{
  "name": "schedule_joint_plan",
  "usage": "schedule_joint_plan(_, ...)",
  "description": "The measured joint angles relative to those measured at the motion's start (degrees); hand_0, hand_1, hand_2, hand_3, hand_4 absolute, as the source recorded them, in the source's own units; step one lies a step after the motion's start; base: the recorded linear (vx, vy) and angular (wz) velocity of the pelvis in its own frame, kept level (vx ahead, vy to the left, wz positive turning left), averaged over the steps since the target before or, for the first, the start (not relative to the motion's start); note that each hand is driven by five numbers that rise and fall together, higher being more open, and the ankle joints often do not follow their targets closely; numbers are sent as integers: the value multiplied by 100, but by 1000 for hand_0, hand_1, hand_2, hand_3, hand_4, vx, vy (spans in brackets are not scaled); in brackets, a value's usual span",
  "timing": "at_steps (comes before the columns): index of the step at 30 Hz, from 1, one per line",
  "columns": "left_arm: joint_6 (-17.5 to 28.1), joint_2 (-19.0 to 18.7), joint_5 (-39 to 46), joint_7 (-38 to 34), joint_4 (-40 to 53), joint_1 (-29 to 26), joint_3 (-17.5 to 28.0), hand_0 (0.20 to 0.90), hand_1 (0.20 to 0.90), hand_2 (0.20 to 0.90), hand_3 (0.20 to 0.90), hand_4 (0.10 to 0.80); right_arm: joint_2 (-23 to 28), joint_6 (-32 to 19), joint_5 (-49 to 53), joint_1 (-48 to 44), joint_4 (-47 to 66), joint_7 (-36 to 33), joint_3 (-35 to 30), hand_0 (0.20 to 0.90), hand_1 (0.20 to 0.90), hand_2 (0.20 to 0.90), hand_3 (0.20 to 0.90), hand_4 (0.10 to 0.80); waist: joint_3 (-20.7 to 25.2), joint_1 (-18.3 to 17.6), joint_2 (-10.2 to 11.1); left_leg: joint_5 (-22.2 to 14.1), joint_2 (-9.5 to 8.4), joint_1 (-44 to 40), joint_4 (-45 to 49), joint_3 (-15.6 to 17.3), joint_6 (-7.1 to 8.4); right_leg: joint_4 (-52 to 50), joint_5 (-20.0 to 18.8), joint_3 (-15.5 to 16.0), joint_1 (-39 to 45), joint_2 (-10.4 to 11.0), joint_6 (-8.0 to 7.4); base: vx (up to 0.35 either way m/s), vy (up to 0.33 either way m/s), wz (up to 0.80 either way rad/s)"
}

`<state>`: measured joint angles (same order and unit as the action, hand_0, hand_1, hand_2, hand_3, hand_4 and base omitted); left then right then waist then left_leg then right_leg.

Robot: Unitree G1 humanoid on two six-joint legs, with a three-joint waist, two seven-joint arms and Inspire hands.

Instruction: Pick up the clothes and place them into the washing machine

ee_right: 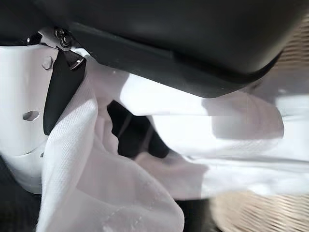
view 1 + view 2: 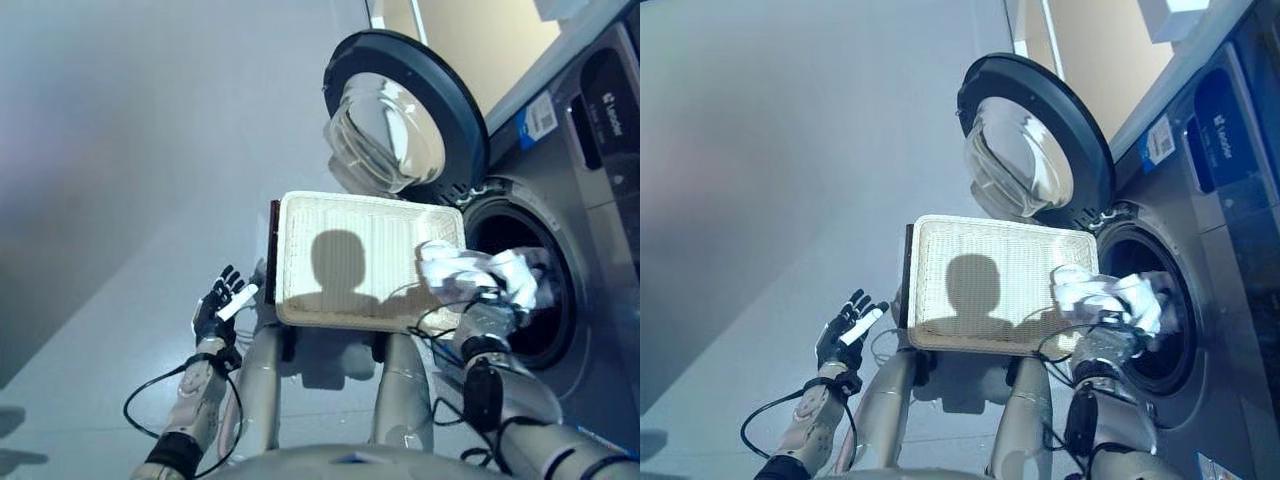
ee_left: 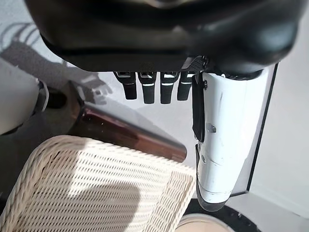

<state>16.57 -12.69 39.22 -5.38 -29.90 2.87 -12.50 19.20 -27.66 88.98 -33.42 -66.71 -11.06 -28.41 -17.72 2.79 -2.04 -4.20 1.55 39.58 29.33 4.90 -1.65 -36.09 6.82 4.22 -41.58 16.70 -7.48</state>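
Right hand (image 2: 487, 318) closed around bunched white clothes (image 2: 470, 268), held at the mouth of the washing machine (image 2: 560, 250), beside the open door (image 2: 405, 115). Soft, light, floppy; likely best gripped by a gathered fold. Left hand (image 2: 218, 305) open, empty, near an emptied wicker basket (image 2: 365, 258). Pale smooth floor (image 2: 120, 180) all round.

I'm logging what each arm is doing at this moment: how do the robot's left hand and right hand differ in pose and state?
The left hand is open, fingers straight, holding nothing; the right hand is shut on the white clothes. The left hand hangs over the floor beside the wicker basket, away from the machine; the right hand is at the washing machine opening, past the basket's other end. Both have dark fingers and a white thumb cover.
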Motion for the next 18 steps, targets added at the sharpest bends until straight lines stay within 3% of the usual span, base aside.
schedule_joint_plan(6, -3, -244, 0, 19, 329, 112, -123, 900, 900, 900, 900, 800, 1046, 31, -35, -288, -380, -451, -377, 200, 200, 200, 200, 300, 159, 49, -119, -46, -41, 255, 161, 29, -42, -153, 25, -55, -265, 47, 11, -36, -7, 3)
schedule_joint_plan(18, -3, -304, 31, 7, 620, 195, -227, 900, 900, 900, 900, 800, 1253, -254, -119, -343, -227, -926, -654, 200, 200, 200, 200, 300, 279, 78, -167, -159, -57, 749, 438, 122, -140, -276, 56, -185, -692, 74, -62, -2, -5, 3)
